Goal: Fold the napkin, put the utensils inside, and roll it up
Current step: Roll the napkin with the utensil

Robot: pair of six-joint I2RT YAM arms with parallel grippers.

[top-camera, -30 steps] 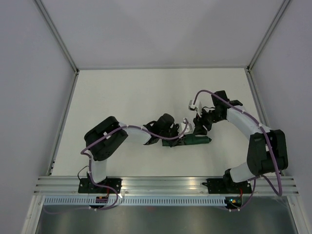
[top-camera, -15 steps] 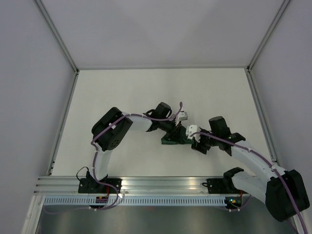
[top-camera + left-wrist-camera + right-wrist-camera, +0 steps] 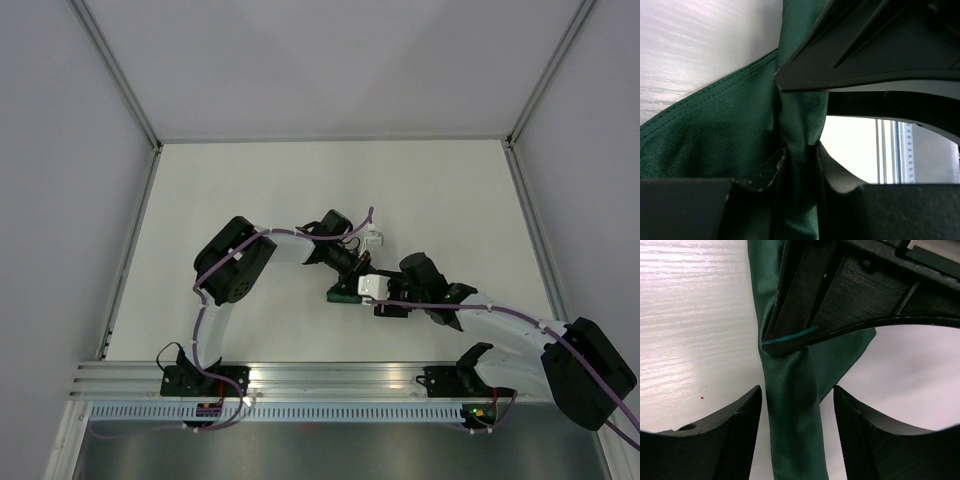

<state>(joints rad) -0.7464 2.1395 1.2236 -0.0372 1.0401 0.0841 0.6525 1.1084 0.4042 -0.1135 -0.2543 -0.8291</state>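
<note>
The dark green napkin [image 3: 345, 294] is a narrow roll, mostly hidden under both gripper heads from above. My left gripper [image 3: 357, 277] is shut on it; in the left wrist view the cloth [image 3: 730, 135] is pinched between the fingers [image 3: 840, 175]. My right gripper [image 3: 796, 392] is open and straddles the roll [image 3: 790, 440] without touching it, one finger [image 3: 735, 425] on each side. It sits just right of the left gripper [image 3: 850, 290] and meets it head-on. The utensils are hidden.
The white table [image 3: 250, 190] is walled by grey panels, with metal posts at the back corners. An aluminium rail [image 3: 340, 375] carrying both arm bases runs along the near edge. The right arm's forearm [image 3: 500, 325] stretches low across the near right.
The right arm has swung from the far right end of the roll round to its near side and opened wider around it. The left gripper kept its hold and shifted slightly back.
</note>
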